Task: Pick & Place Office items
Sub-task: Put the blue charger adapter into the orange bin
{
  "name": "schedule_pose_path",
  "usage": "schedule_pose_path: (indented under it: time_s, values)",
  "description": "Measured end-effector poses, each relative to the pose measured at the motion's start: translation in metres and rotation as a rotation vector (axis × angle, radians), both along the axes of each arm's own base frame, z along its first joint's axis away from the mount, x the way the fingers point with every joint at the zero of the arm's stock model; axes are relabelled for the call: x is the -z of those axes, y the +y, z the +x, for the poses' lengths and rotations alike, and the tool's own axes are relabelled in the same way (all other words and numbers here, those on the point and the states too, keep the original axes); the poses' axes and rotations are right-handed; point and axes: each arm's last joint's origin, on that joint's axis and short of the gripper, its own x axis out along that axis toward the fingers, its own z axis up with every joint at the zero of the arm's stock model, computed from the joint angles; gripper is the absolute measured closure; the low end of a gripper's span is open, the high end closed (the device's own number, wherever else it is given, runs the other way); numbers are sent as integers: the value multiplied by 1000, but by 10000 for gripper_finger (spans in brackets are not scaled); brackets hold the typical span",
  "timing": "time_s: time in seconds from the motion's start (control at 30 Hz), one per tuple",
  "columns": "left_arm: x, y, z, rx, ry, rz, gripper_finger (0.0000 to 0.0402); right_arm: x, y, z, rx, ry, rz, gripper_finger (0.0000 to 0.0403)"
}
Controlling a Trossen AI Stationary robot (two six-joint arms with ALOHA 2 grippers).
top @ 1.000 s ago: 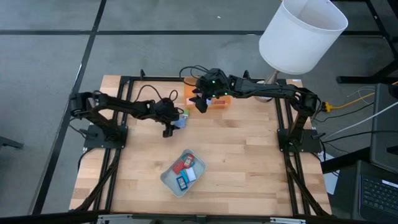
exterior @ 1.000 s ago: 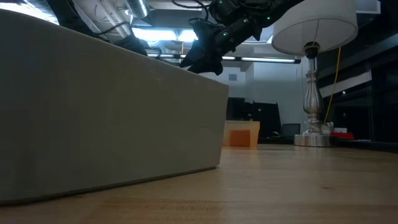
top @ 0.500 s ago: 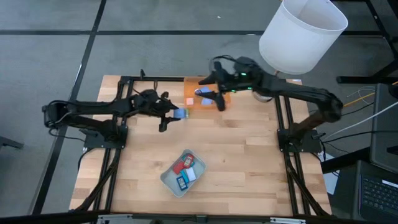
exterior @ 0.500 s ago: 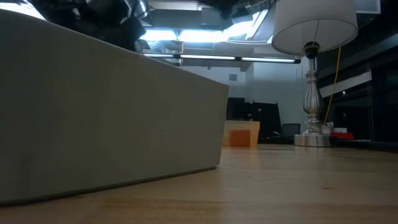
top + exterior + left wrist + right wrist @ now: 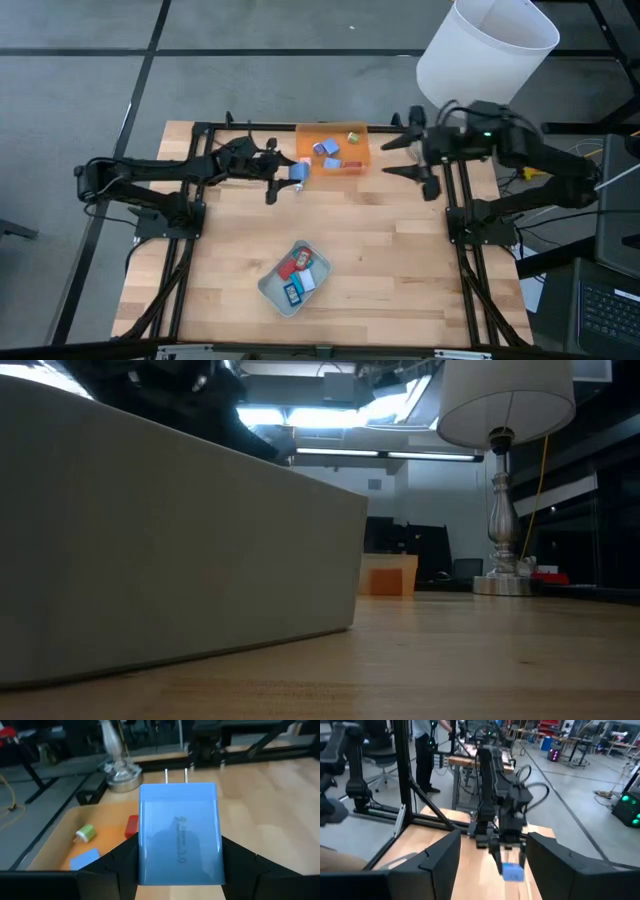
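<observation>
1. One item is sitting in the left gripper (image 5: 283, 180): its fingers are pinching a blue charger block (image 5: 178, 834), prongs pointing away from the wrist, so the block's long axis is running straight out ahead of the hand.
2. Just beyond the fingertips, slightly off to one side, the translucent orange tray (image 5: 306, 131) is lying with its near rim right beside the held block; the coming move is turning on this short gap, and I am judging it a small reach forward over the rim.
3. Inside that tray a green piece (image 5: 86, 833), a red piece (image 5: 132, 825) and a flat blue piece (image 5: 85, 860) are resting, ahead of the hand.
4. To the side of the hand, well apart, the pale rounded tray (image 5: 268, 286) is holding red and blue flat pieces (image 5: 297, 266).
5. Farther off, past the orange tray, the right gripper (image 5: 408, 157) is waiting at the table's edge, fingers spread and carrying nothing; the left arm is clearly nearer.
6. The wooden table (image 5: 390, 240) is lying bare between the trays; a lamp (image 5: 484, 55) is standing at the far corner.
7. In the room beyond, a standing person (image 5: 423, 750) is showing.
</observation>
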Motion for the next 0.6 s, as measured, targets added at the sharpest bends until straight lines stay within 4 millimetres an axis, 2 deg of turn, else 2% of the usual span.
schedule_pose_path:
  time_s: [0.17, 0.4, 0.6]
  values:
    - [5, 19, 23, -33, 82, -11, 199, -6, 12, -20, 15, -8, 32, 182]
    - [14, 60, 57, -138, 163, 21, 199, -1, 24, -21, 22, 51, 56, 182]
    - [29, 104, 73, -180, 225, -38, 199, 0, 31, -21, -4, 54, 53, 182]
